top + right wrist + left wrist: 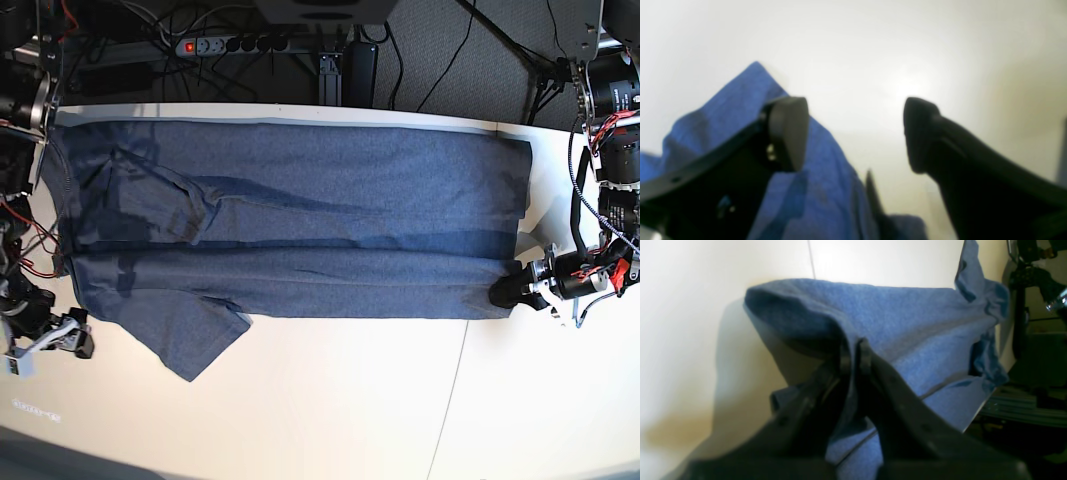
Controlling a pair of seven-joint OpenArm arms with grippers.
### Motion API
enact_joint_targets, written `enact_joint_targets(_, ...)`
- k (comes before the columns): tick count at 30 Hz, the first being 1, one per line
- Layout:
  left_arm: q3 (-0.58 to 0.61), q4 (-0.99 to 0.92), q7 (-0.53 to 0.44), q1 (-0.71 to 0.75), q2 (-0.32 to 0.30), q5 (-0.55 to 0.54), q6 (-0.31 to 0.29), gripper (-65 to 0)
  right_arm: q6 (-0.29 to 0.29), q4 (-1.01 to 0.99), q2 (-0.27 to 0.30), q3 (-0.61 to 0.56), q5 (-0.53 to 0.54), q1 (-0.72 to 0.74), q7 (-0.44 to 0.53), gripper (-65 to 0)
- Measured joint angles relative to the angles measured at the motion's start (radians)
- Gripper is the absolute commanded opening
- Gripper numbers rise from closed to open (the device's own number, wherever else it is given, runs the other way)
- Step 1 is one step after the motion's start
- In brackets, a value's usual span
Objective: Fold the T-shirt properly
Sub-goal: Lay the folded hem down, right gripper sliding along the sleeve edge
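The T-shirt (300, 220) lies spread across the far half of the white table (350, 400), stretched from the left edge almost to the right edge. Its body is folded lengthwise, with a long crease running left to right through the middle, and one short sleeve (195, 345) pokes out toward the near side at the left end. The cloth is a plain slate blue with a few darker wrinkles near the left end.

At the right end of the table the left gripper (505, 290) is raised above the surface, right at the near right corner of the shirt. In the left wrist view the left gripper (855, 355) has its two dark jaws pressed together with a fold of the blue fabric (907, 326) pinched between them, and the cloth rises in a soft ridge away from the tips.

At the left end the right arm stands beside the shirt's edge. In the right wrist view the right gripper (853, 133) has its jaws spread wide with bare table and some blue cloth between them; one finger (786, 130) rests over blue cloth (820, 186), which lies beside and under it without being clamped.

Beyond the far edge of the table a power strip (235, 44) and a tangle of black cables (440, 50) lie on the floor
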Motion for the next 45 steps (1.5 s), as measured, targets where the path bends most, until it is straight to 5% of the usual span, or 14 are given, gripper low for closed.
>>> enact_joint_targets(9, 0.000, 0.000, 0.001, 0.005, 0.000, 0.001, 0.000, -65.0, 0.000, -0.346, -0.082, 0.001, -0.072, 0.219, 0.037, -21.4)
enact_joint_targets(15, 0.000, 0.000, 0.001, 0.006, 0.000, 0.002, 0.000, -65.0, 0.000, -0.452, -0.095, 0.001, -0.077, 0.211, 0.010, -21.4)
enact_joint_targets(25, 0.000, 0.000, 0.001, 0.008, 0.000, 0.001, 0.000, -65.0, 0.000, -0.494, -0.096, 0.003, -0.093, 0.226, -0.005, -21.4)
enact_joint_targets(31, 0.000, 0.000, 0.001, 0.008, 0.000, 0.000, 0.000, -65.0, 0.003, -0.492, -0.143, 0.002, -0.190, 0.245, 0.002, -21.4)
enact_joint_targets(45, 0.000, 0.000, 0.001, 0.008, 0.000, -0.003, 0.000, -65.0, 0.003, -0.486, -0.209, -0.284, -0.193, 0.275, 0.013, -21.4)
